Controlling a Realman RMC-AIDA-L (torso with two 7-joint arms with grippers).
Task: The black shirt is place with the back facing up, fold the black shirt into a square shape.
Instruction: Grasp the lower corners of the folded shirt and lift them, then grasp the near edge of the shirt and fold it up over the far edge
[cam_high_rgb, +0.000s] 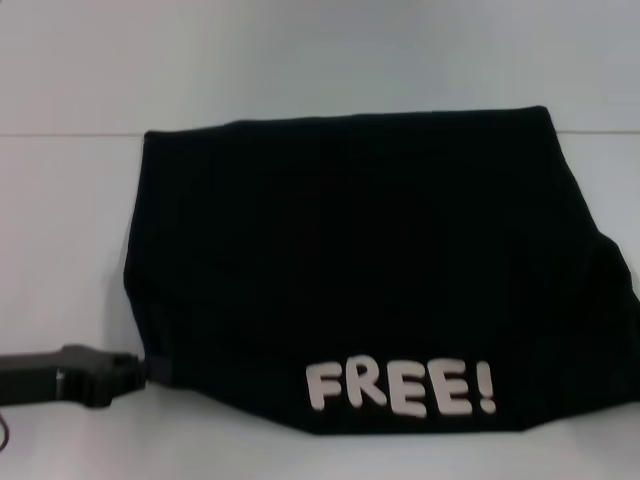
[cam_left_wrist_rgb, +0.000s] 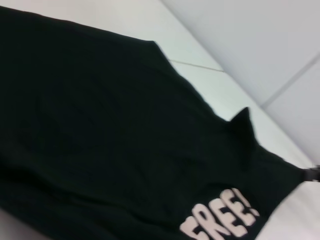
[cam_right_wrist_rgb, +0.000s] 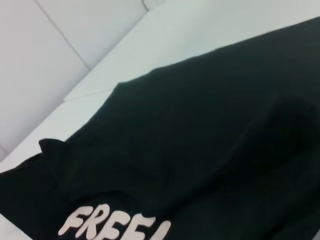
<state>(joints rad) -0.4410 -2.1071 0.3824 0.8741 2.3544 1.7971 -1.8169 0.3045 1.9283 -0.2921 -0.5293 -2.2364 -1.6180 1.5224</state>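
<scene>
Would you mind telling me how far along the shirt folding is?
Partly done: the black shirt is spread wide between the grippers, "FREE!" lettering on top. In hand: the left end effector sits at its near-left edge. Left: the outline is uneven, not yet square.

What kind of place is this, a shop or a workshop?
Probably a robot test bench, not a shop. A plain white table holds one black shirt, partly folded with its "FREE!" lettering showing, and the left gripper sits at the shirt's edge. Nothing else is in view.
</scene>
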